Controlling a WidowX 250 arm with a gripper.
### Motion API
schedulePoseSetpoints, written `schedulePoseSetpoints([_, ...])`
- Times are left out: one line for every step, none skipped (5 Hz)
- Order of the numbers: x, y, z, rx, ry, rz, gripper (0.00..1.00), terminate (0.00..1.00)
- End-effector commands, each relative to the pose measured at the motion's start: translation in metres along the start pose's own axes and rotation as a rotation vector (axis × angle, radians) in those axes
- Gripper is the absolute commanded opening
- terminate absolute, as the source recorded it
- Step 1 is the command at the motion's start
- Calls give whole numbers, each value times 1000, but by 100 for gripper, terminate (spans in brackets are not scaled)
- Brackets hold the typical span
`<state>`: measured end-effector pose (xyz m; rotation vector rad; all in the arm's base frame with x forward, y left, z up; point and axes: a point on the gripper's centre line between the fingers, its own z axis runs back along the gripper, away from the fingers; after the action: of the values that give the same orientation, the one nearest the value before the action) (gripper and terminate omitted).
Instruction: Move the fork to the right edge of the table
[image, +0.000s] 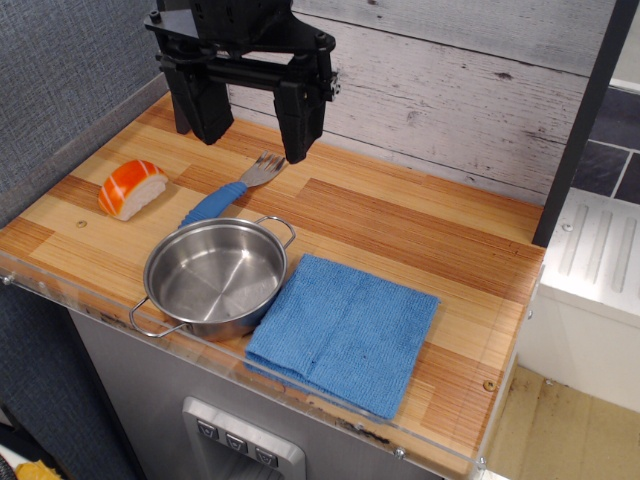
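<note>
Start at the left of your view: a piece of salmon sushi (132, 187) sits on the table (430, 235) near the left wall, apart from everything else and not part of your job. Move across and you reach the gripper (250, 132), hanging above the back of the counter with its two black fingers spread wide and nothing between them, so it is released and carrying nothing. Just below and between those fingers lies the fork (232, 194), flat on the wood, blue handle pointing toward the front left, silver tines pointing back toward the wall and close under your right-hand finger. The handle end runs right up beside the rim of the steel pot (217, 277); you cannot tell from here whether they touch. Right of the pot, the folded blue cloth (345, 332) covers much of the front middle, its corner just beside the pot.

Then comes the open stretch of planks out to the right edge, where the fork has to end up. So by my reading, nothing of the task is done: the fork is in the left half, ungrasped. What is left for you is the whole job: come down over the fork, close on it, lift, carry it past pot and cloth, and set it down by the right rim.
</note>
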<state>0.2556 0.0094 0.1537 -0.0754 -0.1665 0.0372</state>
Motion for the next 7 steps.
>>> schedulePoseSetpoints([0, 0, 0, 0, 0, 0, 100, 0])
schedulePoseSetpoints([9, 40, -25, 19, -22, 33, 100, 0])
schedulePoseSetpoints([17, 69, -50, 72, 24, 64, 100, 0])
schedulePoseSetpoints([31, 92, -64, 78, 22, 92, 100, 0])
schedulePoseSetpoints([43, 99, -80, 88, 37, 108, 100, 0])
schedulePoseSetpoints([53, 100, -93, 106, 44, 115, 100, 0])
schedulePoseSetpoints([60, 97, -106, 134, 15, 130, 100, 0])
